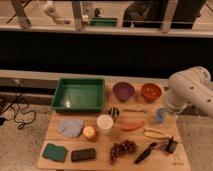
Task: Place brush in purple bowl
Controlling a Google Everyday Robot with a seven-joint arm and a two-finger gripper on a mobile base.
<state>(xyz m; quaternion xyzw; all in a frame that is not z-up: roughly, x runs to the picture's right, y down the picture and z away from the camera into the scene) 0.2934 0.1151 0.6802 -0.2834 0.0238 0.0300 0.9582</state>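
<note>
The brush is slim and black and lies slantwise near the table's front edge, right of centre. My gripper hangs just to the right of the brush's upper end, well above the table, and it looks open with nothing in it. The white arm reaches down to it from the right. The purple bowl stands at the back of the table, next to an orange-red bowl.
A green tray fills the back left. A carrot, grapes, a white cup, an apple and a wire utensil lie between brush and bowl.
</note>
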